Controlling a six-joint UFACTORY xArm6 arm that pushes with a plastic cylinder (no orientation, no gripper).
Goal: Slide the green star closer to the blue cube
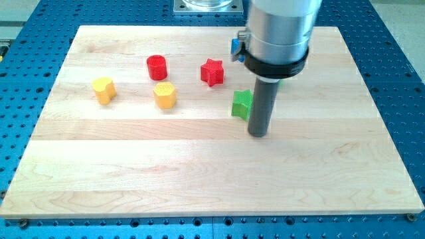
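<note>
One wooden tabletop (199, 179) lies on a blue perforated base (398, 26) and fills most of the camera view; over its upper right part stands the silver arm housing (279, 26) with a black collar, from which the tool (261, 99), a single straight dark rod, comes down. This tool is one solid piece, with nothing about it spread, pressed together or pinching. My tip (259, 135) rests on the tabletop just below and to the view's right of the green block (240, 104), against or just beside it; the rod covers that block's right side, so its shape cannot be made out fully. A sliver of green (281, 82) shows at the collar's right edge. The blue cube (236, 45) is mostly hidden behind the housing, near the view's top, above the green block and apart from it. To the view's left sit the red star (212, 72), the red cylinder (157, 67), one rounded yellow block (165, 95) and, farthest left, another yellow block (103, 89)
</note>
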